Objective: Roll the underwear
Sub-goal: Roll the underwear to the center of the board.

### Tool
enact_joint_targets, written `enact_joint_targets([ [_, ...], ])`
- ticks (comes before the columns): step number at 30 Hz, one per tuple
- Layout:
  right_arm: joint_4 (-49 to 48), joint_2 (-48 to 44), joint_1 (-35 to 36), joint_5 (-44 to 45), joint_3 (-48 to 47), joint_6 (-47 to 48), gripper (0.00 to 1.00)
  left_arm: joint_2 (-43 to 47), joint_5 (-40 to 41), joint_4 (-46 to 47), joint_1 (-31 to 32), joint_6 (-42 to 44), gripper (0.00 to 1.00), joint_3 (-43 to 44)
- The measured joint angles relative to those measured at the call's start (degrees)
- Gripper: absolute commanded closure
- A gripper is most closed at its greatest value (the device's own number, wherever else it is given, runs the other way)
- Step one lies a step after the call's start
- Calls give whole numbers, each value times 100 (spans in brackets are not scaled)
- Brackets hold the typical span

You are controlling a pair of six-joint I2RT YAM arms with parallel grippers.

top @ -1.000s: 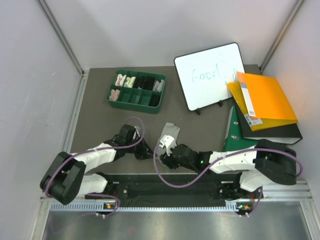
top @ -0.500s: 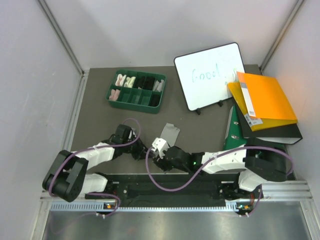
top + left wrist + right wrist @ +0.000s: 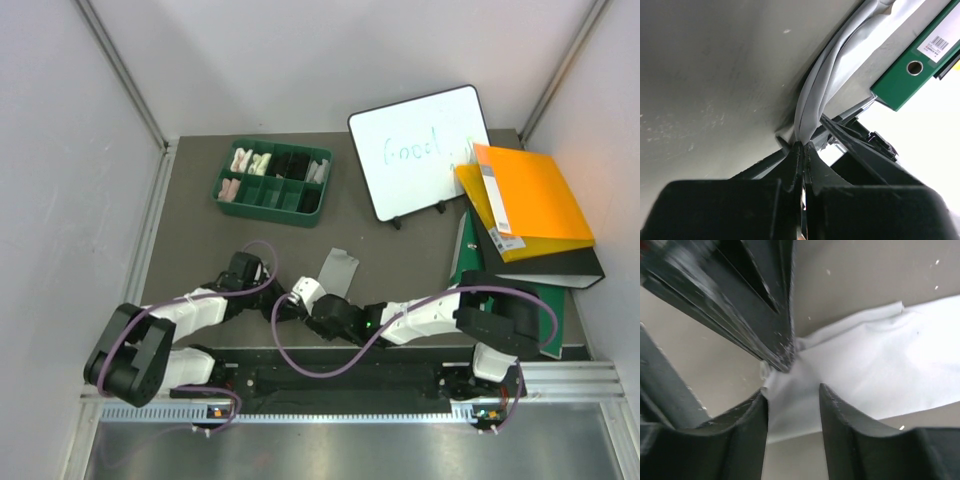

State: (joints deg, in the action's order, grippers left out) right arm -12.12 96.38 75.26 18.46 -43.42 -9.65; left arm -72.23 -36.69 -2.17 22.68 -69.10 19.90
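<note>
Underwear [image 3: 338,272] corner pinched in left end effector [image 3: 803,147].

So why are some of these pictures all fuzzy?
Right wrist view: the left gripper at the upper left is streaked with blur, and the grey underwear looks washed out; left wrist view: its own fingers are dark and soft, and the middle of the right edge is glared to white; top view: sharp and evenly lit.

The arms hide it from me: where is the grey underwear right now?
In the top view the grey underwear lies near the front middle of the table, beyond the right gripper, its near corner pinched by the left gripper.
</note>
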Motion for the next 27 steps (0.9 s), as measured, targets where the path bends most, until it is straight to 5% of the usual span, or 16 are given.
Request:
enact_joint_targets([
  [4, 151, 140, 0, 109, -140, -48, 71, 61, -17, -2, -42, -50, 100, -44],
  [9, 245, 210, 0, 227, -234, -76, 97, 129, -48, 4, -76, -114, 100, -57],
  [12, 264, 219, 0, 181, -251, -39, 100, 140, -63, 4, -94, -122, 99, -76],
  [14, 393, 225, 0, 90, -334, 9, 100, 192, -57, 0, -109, -59, 89, -87],
  [19, 903, 245, -11, -363, -697, 120, 100, 525, 59, 0, -221, 223, 45, -120],
  [22, 1248, 245, -127, -927, -925, 125, 100, 1014, 374, -92, -271, 426, 32, -170],
  [27, 1639, 269, -610, -1993, -1178, 131, 100, 1882, 1156, -439, -293, 798, 29, -175],
])
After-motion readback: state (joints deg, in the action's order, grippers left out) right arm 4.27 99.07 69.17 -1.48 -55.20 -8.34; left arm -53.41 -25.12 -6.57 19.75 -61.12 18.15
